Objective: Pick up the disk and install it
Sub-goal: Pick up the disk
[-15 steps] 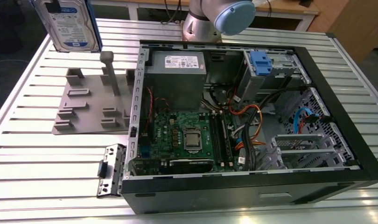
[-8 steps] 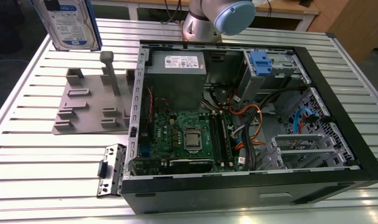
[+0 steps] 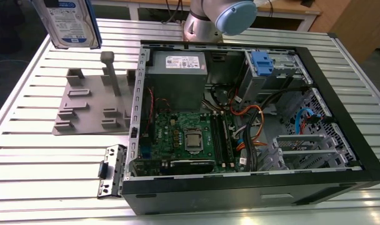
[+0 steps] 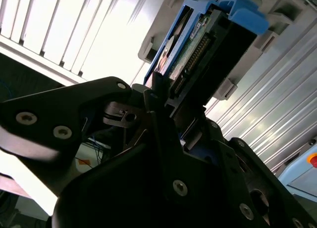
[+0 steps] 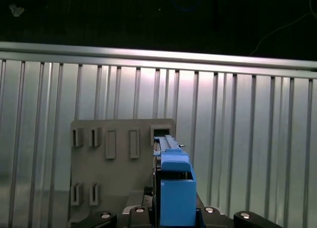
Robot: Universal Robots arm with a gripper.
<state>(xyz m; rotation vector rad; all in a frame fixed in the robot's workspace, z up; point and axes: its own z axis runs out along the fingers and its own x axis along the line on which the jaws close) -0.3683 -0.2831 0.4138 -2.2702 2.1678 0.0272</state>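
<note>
Surveying the slatted metal table [image 3: 27, 178], I am noting the open computer case [image 3: 253, 199] lying on it. The grey holder block [image 3: 83, 108] is sitting beside the case, at the exterior view's left. The disk [image 3: 71, 21] is hanging upright above that block. The gripper [image 4: 173, 106] is clamping the disk's end, jaws closed tight against it.
</note>
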